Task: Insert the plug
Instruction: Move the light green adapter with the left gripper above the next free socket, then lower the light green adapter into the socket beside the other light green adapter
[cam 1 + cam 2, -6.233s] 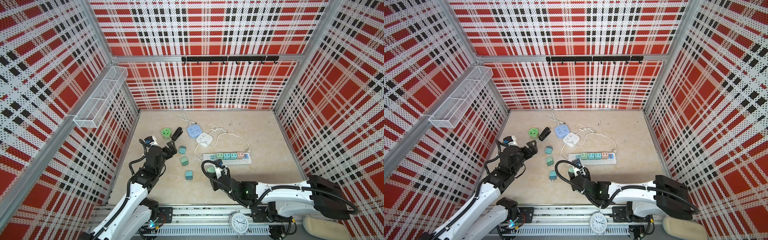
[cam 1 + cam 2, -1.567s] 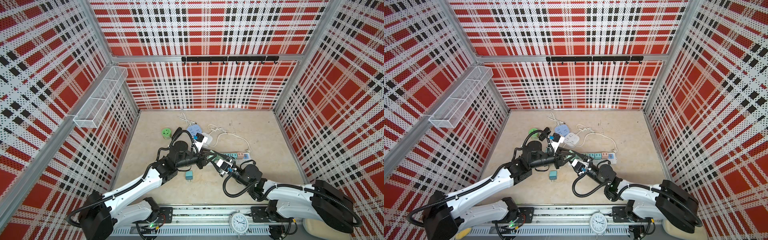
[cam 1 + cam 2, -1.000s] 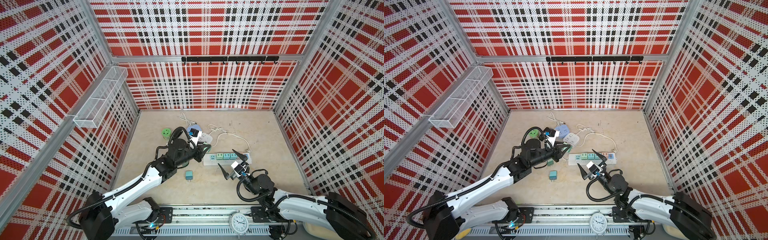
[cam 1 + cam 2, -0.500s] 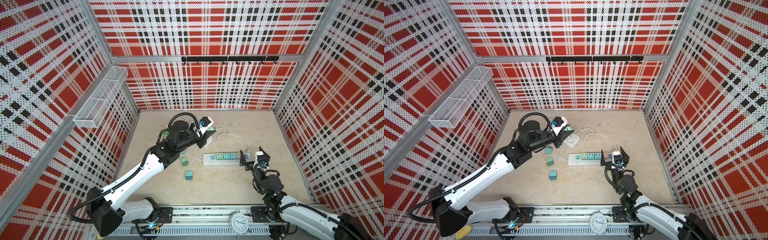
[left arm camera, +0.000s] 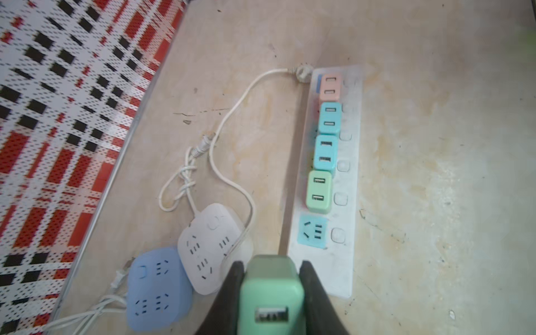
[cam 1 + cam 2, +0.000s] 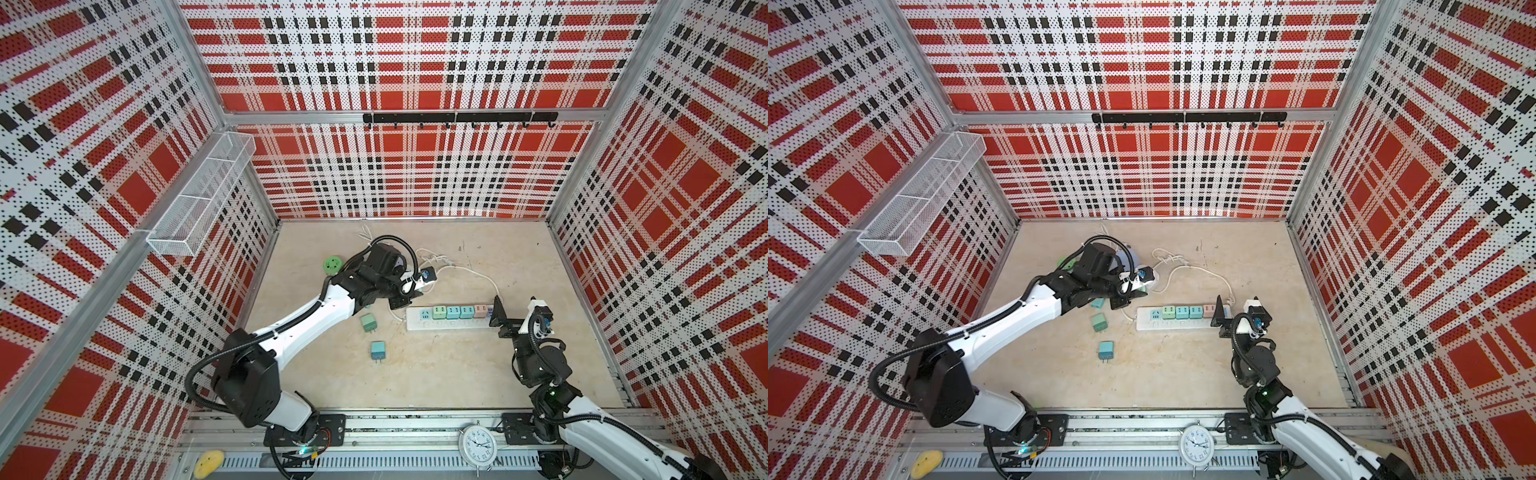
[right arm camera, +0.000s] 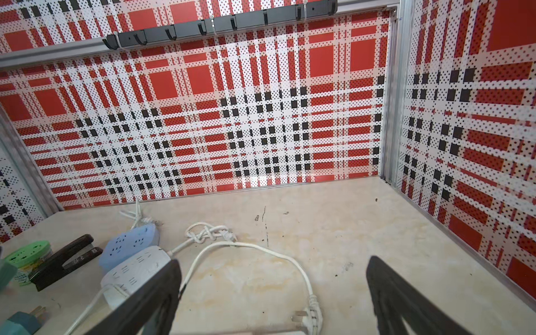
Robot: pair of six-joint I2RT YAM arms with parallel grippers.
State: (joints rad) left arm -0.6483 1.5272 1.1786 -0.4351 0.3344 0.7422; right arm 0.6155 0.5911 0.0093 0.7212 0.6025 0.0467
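Note:
In the left wrist view my left gripper [image 5: 271, 269] is shut on a light green plug [image 5: 271, 290], its USB face toward the camera. Just ahead lies the white power strip [image 5: 324, 269] with one free blue socket [image 5: 311, 232] at its near end and several coloured plugs in the rest. In both top views the left gripper [image 6: 409, 297] [image 6: 1127, 301] hovers by the left end of the strip [image 6: 449, 326] [image 6: 1183, 323]. My right gripper [image 6: 503, 320] [image 6: 1223, 320] [image 7: 272, 290] stands open at the strip's right end, holding nothing.
Two loose teal plugs [image 6: 368, 322] [image 6: 377, 351] lie front-left of the strip. A white socket hub [image 5: 211, 243], a blue one [image 5: 156, 287], a round green socket [image 6: 332, 264] and a black stapler-like object [image 7: 63, 261] sit behind, with white cord [image 7: 290, 261] looping across the table.
The left gripper, still holding the green plug, has come across toward the strip's left end. The right arm swung to the strip's right end and has stayed there, open.

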